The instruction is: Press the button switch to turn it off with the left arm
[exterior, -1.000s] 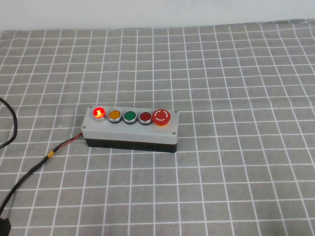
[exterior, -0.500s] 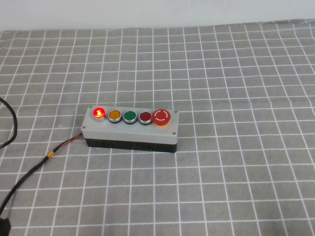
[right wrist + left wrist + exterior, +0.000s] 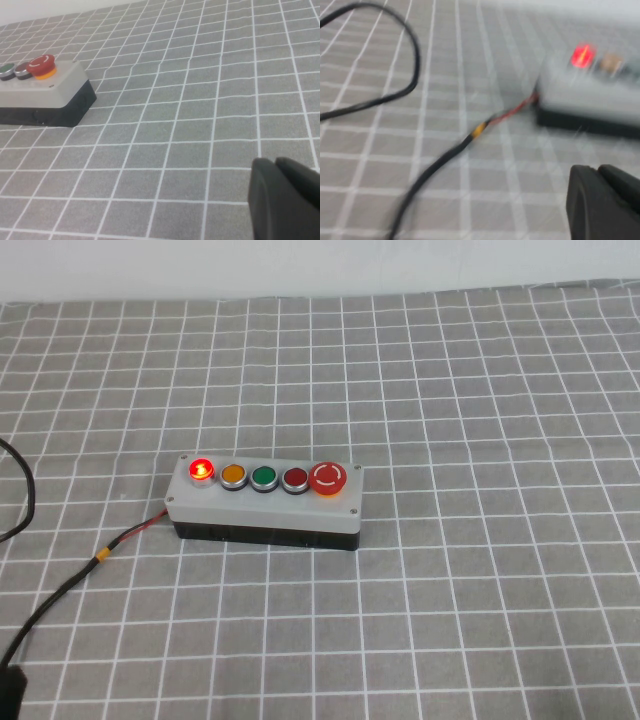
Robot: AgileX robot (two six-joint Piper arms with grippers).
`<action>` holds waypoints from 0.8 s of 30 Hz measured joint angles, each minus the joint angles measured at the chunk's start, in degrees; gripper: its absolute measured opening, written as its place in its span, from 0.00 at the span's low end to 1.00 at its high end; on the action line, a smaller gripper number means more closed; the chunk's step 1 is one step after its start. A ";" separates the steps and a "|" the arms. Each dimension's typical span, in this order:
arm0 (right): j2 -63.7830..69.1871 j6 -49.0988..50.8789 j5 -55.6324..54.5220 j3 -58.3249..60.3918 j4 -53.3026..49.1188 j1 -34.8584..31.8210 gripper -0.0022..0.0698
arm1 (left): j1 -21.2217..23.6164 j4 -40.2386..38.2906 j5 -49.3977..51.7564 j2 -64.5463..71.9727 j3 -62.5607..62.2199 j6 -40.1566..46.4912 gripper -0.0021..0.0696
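Observation:
The button switch point(image 3: 265, 502) is a long grey box on a black base in the middle of the checked cloth. Its leftmost red button point(image 3: 202, 470) is lit, followed by orange, green and dark-red buttons and the red mushroom button point(image 3: 328, 478). A red-black wire point(image 3: 135, 533) with a yellow tag point(image 3: 102, 555) leaves its left end. My left gripper point(image 3: 598, 170) is shut and empty, low over the cloth short of the switch's left end point(image 3: 590, 95); only a black edge of that arm point(image 3: 8, 692) shows in the high view. My right gripper point(image 3: 276, 162) is shut and empty, well to the right of the switch point(image 3: 45, 95).
A loose black cable point(image 3: 20, 502) loops at the table's left edge and shows in the left wrist view point(image 3: 395, 90). The grey checked cloth point(image 3: 480, 390) covers the table, with a white wall along the far edge.
The black edge of the left arm at the bottom left corner of the high view has shifted and grown slightly. The switch is unmoved and its red light stays on.

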 joint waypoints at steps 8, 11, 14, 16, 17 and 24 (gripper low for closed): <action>0.00 0.00 0.00 0.00 0.00 0.00 0.01 | 0.00 -15.81 -10.90 0.00 0.00 -1.26 0.02; 0.00 0.00 0.00 0.00 0.00 0.00 0.01 | 0.00 -17.14 -13.49 0.00 0.00 -1.26 0.02; 0.00 0.00 0.00 0.00 0.00 0.00 0.01 | 0.00 -17.61 -13.26 0.00 -0.25 -1.26 0.02; 0.00 0.00 0.00 0.00 0.00 0.00 0.01 | 0.00 -17.61 -11.08 1.89 -2.49 -1.26 0.02; 0.00 0.00 0.00 0.00 0.00 0.00 0.01 | 0.00 -17.61 -9.52 3.91 -4.57 -1.26 0.02; 0.00 0.00 0.00 0.00 0.00 0.00 0.01 | 0.00 -17.51 6.90 26.82 -22.94 -0.02 0.02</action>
